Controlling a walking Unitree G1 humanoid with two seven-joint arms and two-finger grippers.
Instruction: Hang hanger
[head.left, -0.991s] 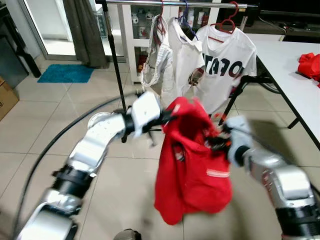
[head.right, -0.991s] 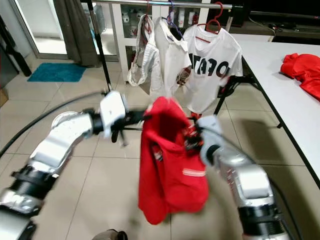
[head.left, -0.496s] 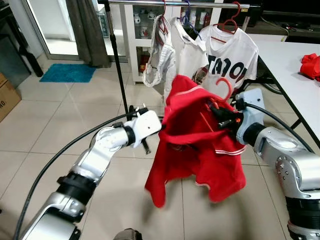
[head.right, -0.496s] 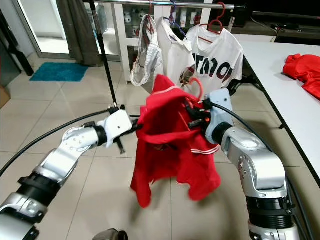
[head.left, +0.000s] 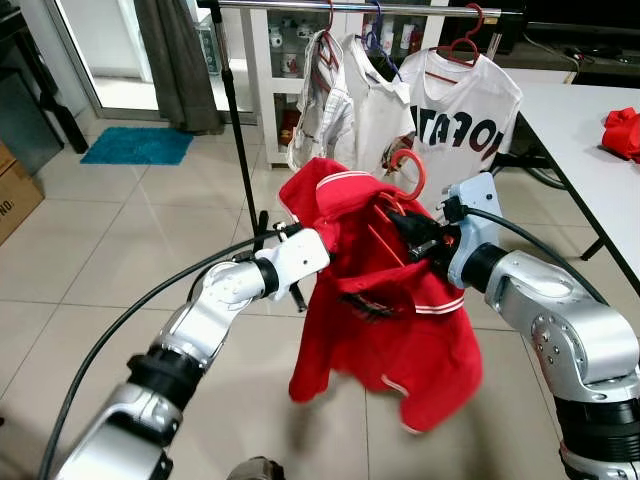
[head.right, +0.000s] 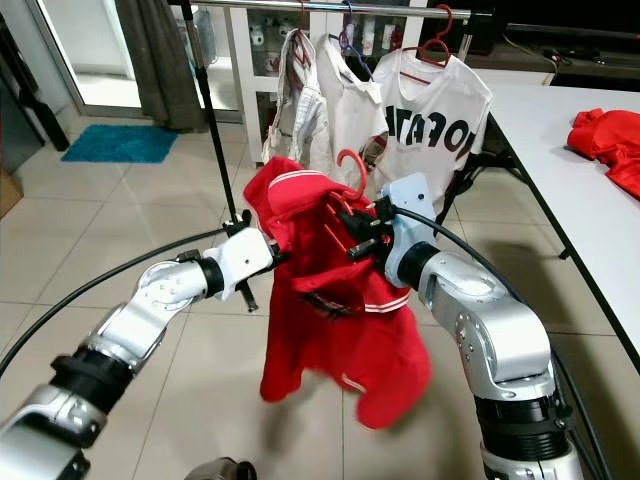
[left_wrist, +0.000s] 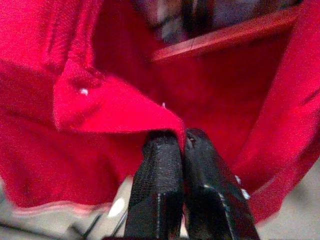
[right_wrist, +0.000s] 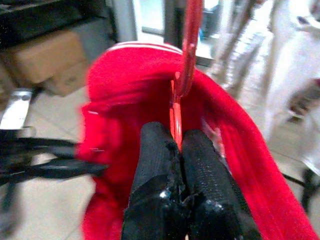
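Note:
A red polo shirt (head.left: 385, 310) hangs on a red hanger (head.left: 408, 172) held up before me, below the clothes rail (head.left: 350, 7). My right gripper (head.left: 410, 232) is shut on the red hanger just under its hook; the right wrist view has the hanger's stem (right_wrist: 181, 80) pinched between the fingers. My left gripper (left_wrist: 181, 140) is shut on a fold of the red shirt (left_wrist: 115, 110) at its left shoulder. The hanger's hook points up, well short of the rail.
Three garments hang on the rail: a striped one (head.left: 318, 95), a white shirt (head.left: 368, 110) and a white printed T-shirt (head.left: 462, 120). The rail's black post (head.left: 238, 120) stands left. A white table (head.left: 590, 150) with red cloth (head.left: 622, 130) lies right. A black cable (head.left: 120, 330) runs along my left arm.
My right arm has lifted the red shirt and carried it left. One second ago it hung low and bunched; now it is spread higher with the hook standing upright.

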